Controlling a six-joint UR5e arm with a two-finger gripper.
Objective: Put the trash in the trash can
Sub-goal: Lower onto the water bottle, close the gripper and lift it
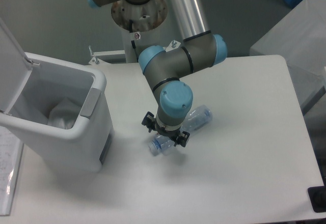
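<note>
The big white trash can [76, 117] stands open with something white inside. The gripper [165, 135] sits over the bottle [196, 121]; it is not pinching it.

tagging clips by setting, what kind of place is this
Probably a robotics lab or test cell, not a home: a grey-and-blue industrial robot arm bolted beside a plain white table, with a large white plastic trash can and a clear plastic bottle staged on it.
</note>
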